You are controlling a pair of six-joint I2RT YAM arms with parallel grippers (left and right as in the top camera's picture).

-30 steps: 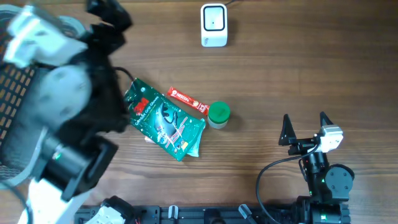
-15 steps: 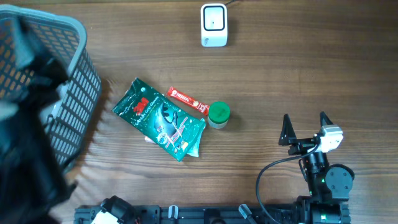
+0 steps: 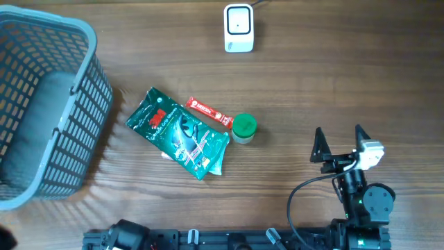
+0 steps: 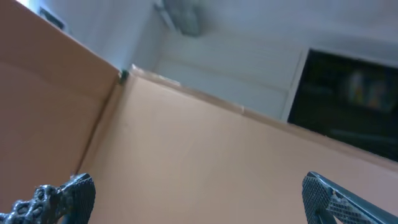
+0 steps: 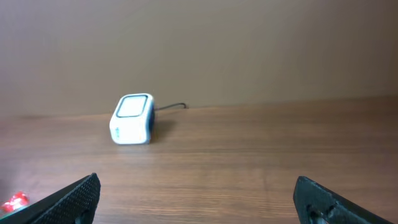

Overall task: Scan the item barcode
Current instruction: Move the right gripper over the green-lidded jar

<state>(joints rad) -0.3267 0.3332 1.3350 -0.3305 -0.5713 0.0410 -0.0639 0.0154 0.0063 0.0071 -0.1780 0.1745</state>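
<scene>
While left fingers (image 4: 65,198) and right fingers (image 3: 318,144) gape wide, green pouch (image 3: 182,133) beside red sachet (image 3: 208,112)

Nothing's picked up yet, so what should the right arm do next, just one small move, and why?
Probably reach the right gripper left toward the green-lidded jar. Its jaws stand open and empty, well apart from everything, and the jar is the nearest item. The scanner sits at the far edge, so something must be gripped before a barcode can face it.
</scene>
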